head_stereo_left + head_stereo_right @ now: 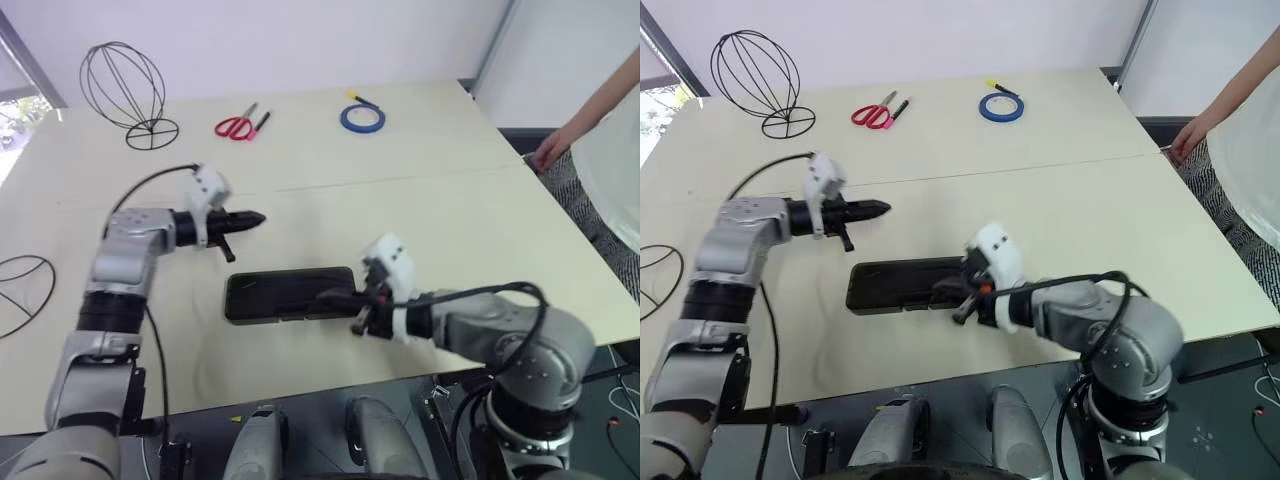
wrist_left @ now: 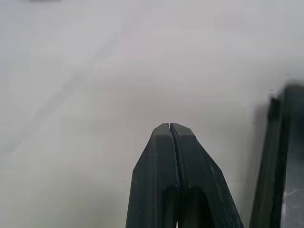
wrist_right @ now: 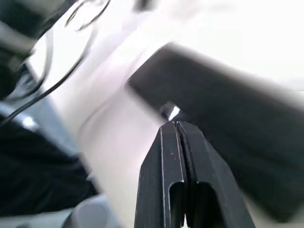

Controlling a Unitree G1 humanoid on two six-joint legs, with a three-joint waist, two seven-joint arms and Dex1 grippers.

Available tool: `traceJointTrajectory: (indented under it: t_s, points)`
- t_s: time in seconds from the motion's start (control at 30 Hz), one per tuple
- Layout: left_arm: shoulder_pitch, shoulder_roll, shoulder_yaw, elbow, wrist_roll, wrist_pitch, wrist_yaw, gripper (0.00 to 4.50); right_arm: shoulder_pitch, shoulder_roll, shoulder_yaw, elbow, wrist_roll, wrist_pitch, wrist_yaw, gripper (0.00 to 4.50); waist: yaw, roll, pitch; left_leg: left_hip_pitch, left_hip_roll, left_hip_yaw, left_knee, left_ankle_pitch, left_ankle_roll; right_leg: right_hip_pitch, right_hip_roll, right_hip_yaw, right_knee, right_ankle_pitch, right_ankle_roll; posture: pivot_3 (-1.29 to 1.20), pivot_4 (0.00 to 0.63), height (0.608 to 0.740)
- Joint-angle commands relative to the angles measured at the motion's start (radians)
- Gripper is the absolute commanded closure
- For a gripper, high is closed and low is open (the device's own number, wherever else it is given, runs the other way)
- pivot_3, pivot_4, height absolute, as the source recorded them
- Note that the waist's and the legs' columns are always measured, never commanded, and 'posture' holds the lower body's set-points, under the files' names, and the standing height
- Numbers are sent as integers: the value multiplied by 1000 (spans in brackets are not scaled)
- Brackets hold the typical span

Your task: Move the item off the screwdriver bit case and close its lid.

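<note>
Your screwdriver bit case [image 1: 290,296] lies flat in the middle of the surface [image 1: 450,200] with its lid [image 1: 285,285] apparently down, though you can't tell whether the latch has caught; the wire item [image 1: 125,90] stands at the far left corner, well apart from it. Your right pincer [image 1: 358,318], fingers together and empty, sits right at the case's end, so a careless swing could shove the case or spring an unlatched lid; your left pincer [image 1: 255,218], also closed on nothing, hovers just beyond the case.

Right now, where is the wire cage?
The wire cage stands upright at the table's far left corner, left of the scissors, well clear of the case.
</note>
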Motion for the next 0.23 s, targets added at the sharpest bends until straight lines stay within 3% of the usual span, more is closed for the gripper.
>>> traceJointTrajectory:
  t_s: [0.03, 0.23]
  points:
    - [115, 18, 84, -280, -137, 170, 58, 4500, -53, -15, -102, 24, 19, 4, 9, 4469, -1, 0, 0, 0, 0, 0, 0, 0, 0, 0, 0, 0, 0, 0, 0, 0, 150, 740]
    - [397, -3, 185, -669, -272, 359, 231, 4500, -53, -136, -96, 63, 25, -82, 62, 4469, -1, 0, 0, 0, 1, 1, -1, 0, 0, 0, -1, 0, -1, 0, 0, 0, 150, 740]
